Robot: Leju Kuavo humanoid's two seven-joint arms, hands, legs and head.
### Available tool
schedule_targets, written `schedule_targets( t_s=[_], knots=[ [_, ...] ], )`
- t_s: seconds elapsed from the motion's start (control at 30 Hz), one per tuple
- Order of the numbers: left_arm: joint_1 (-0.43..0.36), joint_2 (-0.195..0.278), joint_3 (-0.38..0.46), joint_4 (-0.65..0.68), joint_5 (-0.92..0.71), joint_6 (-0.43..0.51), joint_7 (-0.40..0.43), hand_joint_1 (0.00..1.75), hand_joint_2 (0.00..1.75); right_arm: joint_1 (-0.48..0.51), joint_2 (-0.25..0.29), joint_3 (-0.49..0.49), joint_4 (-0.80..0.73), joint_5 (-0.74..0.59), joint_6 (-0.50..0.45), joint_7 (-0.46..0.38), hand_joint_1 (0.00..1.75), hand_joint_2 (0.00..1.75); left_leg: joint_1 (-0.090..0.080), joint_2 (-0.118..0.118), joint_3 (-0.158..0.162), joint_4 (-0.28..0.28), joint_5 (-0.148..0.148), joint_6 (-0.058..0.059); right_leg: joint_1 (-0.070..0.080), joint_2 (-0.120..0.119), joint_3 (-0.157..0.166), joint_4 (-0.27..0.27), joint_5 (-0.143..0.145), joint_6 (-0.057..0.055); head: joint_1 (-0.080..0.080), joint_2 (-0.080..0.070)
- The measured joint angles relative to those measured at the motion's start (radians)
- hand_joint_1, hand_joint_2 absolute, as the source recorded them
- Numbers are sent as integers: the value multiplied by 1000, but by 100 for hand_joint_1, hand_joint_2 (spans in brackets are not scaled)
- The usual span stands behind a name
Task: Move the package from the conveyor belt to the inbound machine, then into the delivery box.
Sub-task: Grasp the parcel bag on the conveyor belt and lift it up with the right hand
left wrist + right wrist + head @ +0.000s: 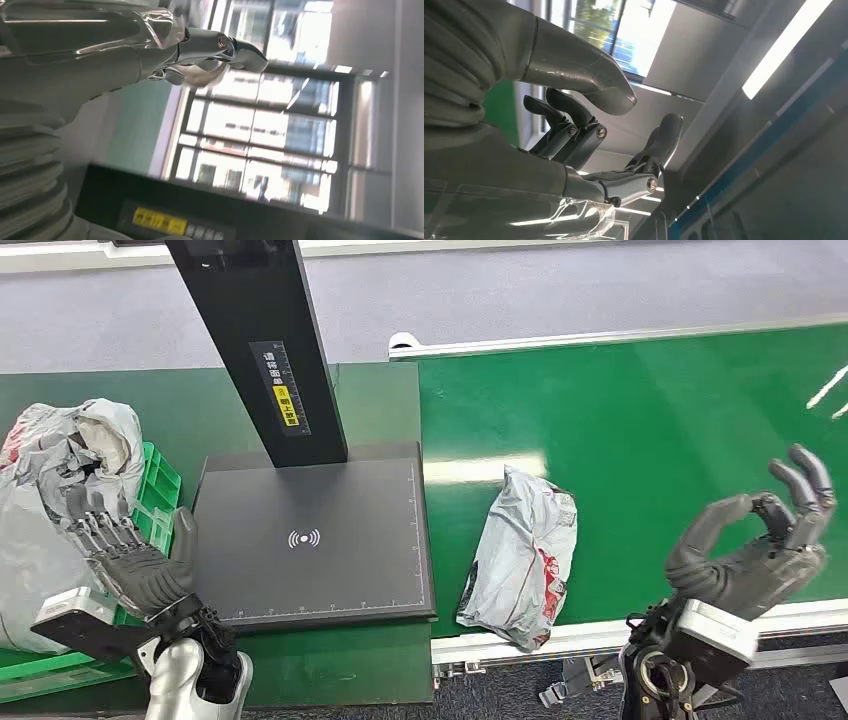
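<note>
A grey plastic package [522,555] with red print lies on the green conveyor belt [650,440], near its front edge and just right of the inbound machine. That machine is a flat black scan plate [315,540] with a black post [260,340] rising from its back. My right hand [760,540] hovers, fingers up and curled, over the belt's front edge to the right of the package. My left hand [125,555] is open, fingers spread, left of the plate beside a green delivery box [160,485]. The right wrist view shows the right hand's fingers [574,125] holding nothing.
A large crumpled grey bag [60,490] fills the green box at the far left. The belt's white front rail [600,635] runs below the package. Dark green tabletop [330,670] lies in front of the plate. Grey floor lies beyond the belt.
</note>
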Motion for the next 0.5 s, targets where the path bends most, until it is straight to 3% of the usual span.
schedule_targets(
  t_s=[0.03,0.07,0.13,0.17,0.2,0.27,0.33,0.5],
  knots=[
    [0,0,-1,-8,-2,5,0,0,175,-3,-2,10,1,2,9,1,175,175,0,0,0,0,0,0,0,0,0,0,0,0,0,0],
    [-1,0,-3,-15,-2,9,0,0,175,-8,-5,20,5,9,25,7,151,175,0,0,0,0,0,0,0,0,0,0,0,0,0,0],
    [-2,0,-9,-40,-5,24,0,0,175,-43,-14,65,45,69,121,79,72,175,0,1,0,0,0,0,0,1,1,0,0,0,0,0],
    [-2,0,-12,-49,-5,28,0,0,175,-71,-19,87,88,126,198,161,33,175,0,2,0,0,0,0,0,1,1,0,0,0,0,0],
    [-2,1,-14,-54,-5,27,0,0,175,-106,-23,105,147,192,287,269,17,175,0,3,2,0,0,0,0,2,2,0,0,0,0,0],
    [-2,1,-16,-56,0,18,0,0,175,-175,-29,122,296,296,443,490,17,175,0,1,3,0,2,1,0,0,2,0,1,0,0,0],
    [-2,2,-18,-53,5,9,0,0,175,-220,-34,124,433,332,516,599,17,175,0,-5,0,0,5,2,0,-6,2,0,2,0,0,0],
    [-2,4,-23,-51,7,5,0,0,175,-281,-42,123,616,344,531,607,17,175,0,-7,-3,0,6,2,0,-8,-1,0,2,0,0,0]
  ],
)
